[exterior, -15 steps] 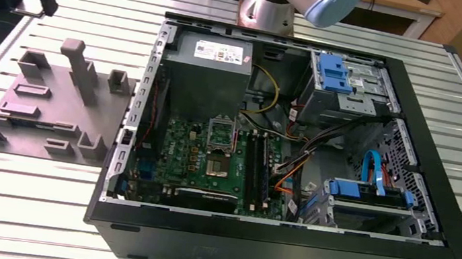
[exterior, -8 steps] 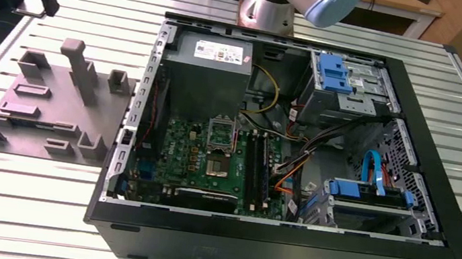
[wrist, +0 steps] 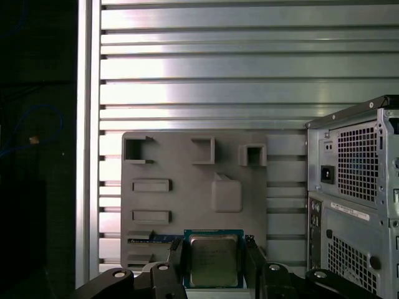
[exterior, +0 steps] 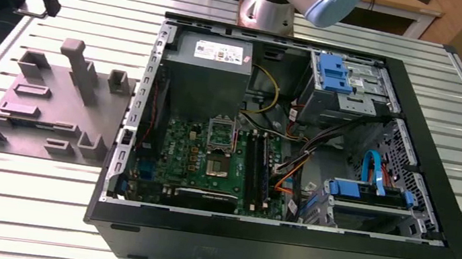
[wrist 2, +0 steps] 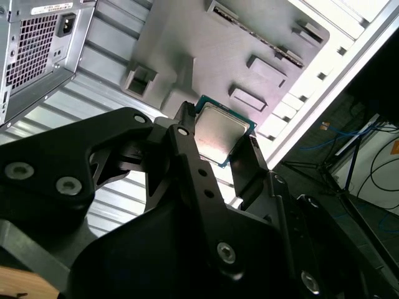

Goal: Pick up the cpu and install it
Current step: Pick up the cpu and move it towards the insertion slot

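The cpu (wrist 2: 219,134) (wrist: 214,260), a flat square chip with a silver-grey metal top and a green edge, sits clamped between the two black fingers (wrist 2: 187,149) of the hand (wrist 2: 219,131) (wrist: 214,249), one finger against each opposite edge. In both wrist views it is held in the air, clear of the grey moulded fixture plate (wrist: 187,187) (exterior: 44,103) beneath it. The plate lies on the slatted metal bench (wrist: 218,62) (exterior: 23,195), just beside the open computer case (exterior: 287,246) (wrist: 355,187), whose green motherboard (exterior: 199,159) faces upward.

Cpu (wrist 2: 222,132) (one corner) behind tool (wrist 2: 219,128)
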Controlling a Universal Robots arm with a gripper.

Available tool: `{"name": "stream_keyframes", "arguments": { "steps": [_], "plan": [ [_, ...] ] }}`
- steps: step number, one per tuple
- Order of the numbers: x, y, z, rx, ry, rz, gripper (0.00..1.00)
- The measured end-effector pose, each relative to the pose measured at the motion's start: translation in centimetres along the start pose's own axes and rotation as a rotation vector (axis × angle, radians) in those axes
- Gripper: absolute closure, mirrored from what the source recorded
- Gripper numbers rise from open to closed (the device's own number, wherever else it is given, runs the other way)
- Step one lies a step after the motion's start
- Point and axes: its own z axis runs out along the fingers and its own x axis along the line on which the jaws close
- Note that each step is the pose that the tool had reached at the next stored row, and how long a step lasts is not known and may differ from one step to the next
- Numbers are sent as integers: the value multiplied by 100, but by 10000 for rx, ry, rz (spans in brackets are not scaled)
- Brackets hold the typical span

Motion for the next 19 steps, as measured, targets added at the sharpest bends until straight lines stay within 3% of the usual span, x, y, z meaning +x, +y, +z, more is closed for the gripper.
{"name": "stream_keyframes", "arguments": {
  "steps": [19],
  "plan": [
    [-45, 1, -2, 1, 1, -1, 53]
  ]
}}
